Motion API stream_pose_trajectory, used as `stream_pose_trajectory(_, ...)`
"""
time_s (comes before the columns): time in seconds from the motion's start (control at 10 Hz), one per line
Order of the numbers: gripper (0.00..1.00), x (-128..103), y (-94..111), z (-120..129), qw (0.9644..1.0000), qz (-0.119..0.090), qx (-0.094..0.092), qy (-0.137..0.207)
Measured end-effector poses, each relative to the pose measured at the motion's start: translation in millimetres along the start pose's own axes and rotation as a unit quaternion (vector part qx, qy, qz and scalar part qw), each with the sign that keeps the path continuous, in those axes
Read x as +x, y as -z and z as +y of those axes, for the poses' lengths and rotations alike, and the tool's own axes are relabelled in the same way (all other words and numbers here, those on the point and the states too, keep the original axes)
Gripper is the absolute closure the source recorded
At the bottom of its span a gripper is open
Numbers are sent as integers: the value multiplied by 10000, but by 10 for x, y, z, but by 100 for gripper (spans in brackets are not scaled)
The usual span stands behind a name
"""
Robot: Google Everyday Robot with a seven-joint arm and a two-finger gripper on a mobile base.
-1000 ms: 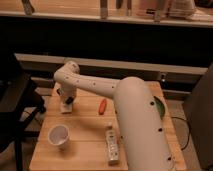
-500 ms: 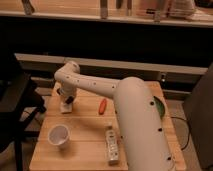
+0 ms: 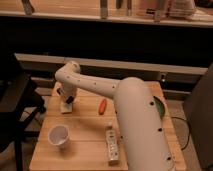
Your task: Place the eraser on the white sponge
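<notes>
My gripper [image 3: 67,99] hangs at the end of the white arm over the far left of the wooden table [image 3: 85,145]. Directly under it sits the small white sponge [image 3: 67,107]; the gripper is right above it or touching it. The eraser does not show as a separate thing; it may be hidden at the gripper tip.
A white cup [image 3: 58,135] stands at the front left. A long white bar with markings [image 3: 112,144] lies at the front middle. An orange-red object [image 3: 102,105] lies in the middle. A green object [image 3: 159,107] sits behind my arm at the right. A dark chair [image 3: 15,107] stands left of the table.
</notes>
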Motion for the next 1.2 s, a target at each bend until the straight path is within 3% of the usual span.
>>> stream_pose_trajectory(0.4,56,22,-6,19,10000,19,23,49)
stream_pose_trajectory(0.9,75,47,-26,33,9999,37,56,131)
stream_pose_trajectory(1.2,75,60,-34,42,9998,45,71,173)
